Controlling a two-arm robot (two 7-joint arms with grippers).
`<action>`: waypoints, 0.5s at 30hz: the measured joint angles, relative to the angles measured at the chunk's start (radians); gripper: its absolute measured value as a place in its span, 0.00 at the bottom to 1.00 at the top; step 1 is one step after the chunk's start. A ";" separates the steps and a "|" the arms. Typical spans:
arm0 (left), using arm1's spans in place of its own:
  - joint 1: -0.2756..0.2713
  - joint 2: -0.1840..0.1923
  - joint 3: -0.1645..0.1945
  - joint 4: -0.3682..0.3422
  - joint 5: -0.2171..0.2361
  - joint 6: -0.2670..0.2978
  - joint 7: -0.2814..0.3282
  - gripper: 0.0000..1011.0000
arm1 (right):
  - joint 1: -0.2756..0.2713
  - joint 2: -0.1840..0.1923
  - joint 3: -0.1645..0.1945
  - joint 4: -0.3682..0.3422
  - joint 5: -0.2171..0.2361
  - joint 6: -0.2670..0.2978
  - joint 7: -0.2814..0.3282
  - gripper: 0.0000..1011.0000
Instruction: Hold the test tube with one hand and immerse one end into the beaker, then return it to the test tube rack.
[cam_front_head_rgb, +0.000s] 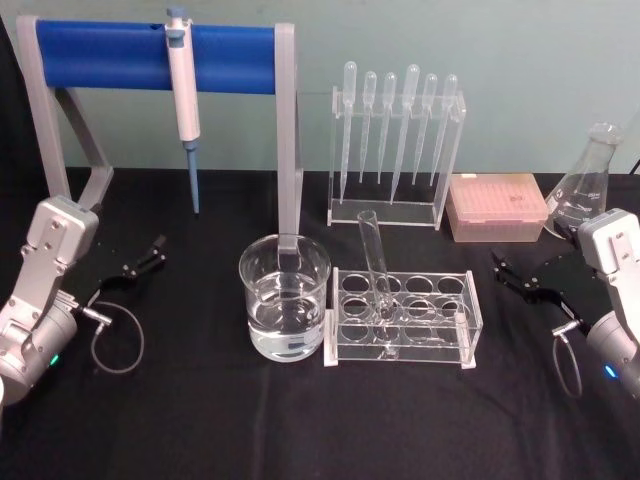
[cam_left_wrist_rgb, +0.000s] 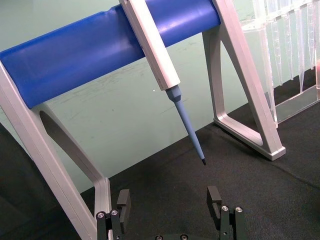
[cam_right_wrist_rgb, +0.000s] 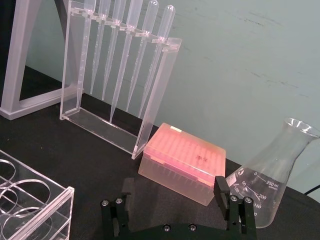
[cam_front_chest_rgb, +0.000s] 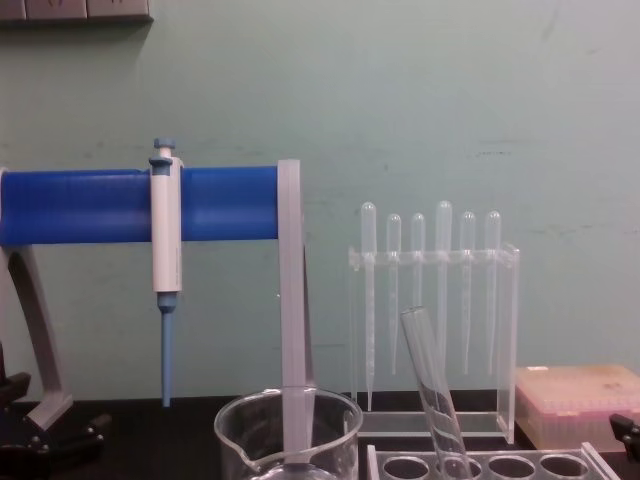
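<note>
The long clear glass test tube (cam_front_head_rgb: 374, 262) stands tilted in the clear acrylic test tube rack (cam_front_head_rgb: 462, 318) at centre-right of the head view, its open rim leaning toward the upper left. The wide clear glass beaker (cam_front_head_rgb: 285, 298), partly filled with clear liquid, sits just left of the rack on the black worktop (cam_front_head_rgb: 200, 420).

The left black gripper (cam_front_head_rgb: 143, 260) sits at the left edge and the right black gripper (cam_front_head_rgb: 512, 278) at the right edge. Both have their fingers spread, hold nothing, and are well apart from the tube.

With nothing grasped, the pick-up looks like the step in hand. It calls for one gripper to pinch the tube's upper part and lift it clear of the rack.
</note>
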 joint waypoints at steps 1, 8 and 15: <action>0.000 0.000 0.000 0.000 0.000 0.000 0.000 0.99 | 0.000 0.000 0.000 0.000 0.000 0.000 0.000 0.99; 0.000 0.000 0.000 0.000 0.000 0.000 0.000 0.99 | 0.000 0.000 0.000 0.000 0.000 0.000 0.000 0.99; 0.000 0.000 0.000 0.000 0.000 0.000 0.000 0.99 | 0.000 0.000 0.000 0.000 0.000 0.000 0.000 0.99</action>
